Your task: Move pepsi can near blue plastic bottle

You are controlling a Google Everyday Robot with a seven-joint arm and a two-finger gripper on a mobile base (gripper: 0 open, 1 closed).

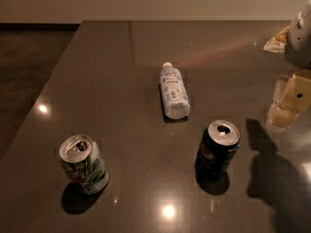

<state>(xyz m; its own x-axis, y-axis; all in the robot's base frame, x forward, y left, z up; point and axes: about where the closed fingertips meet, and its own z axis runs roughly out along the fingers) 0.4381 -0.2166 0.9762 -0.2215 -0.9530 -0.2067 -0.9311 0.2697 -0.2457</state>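
The pepsi can [218, 149] stands upright on the dark table [126, 72], right of centre and near the front. It is navy with a round logo and an opened silver top. The blue plastic bottle [173, 91] lies on its side at the table's middle, white cap pointing away, a short gap up and left of the can. My gripper [287, 106] is at the right edge of the view, above the table, to the right of the can and apart from it. It holds nothing that I can see.
A white-and-green can [83, 164] stands upright at the front left. The pale shape at the far right is a finger of my gripper, above the table. The table's left edge runs diagonally, with dark floor [24, 72] beyond it.
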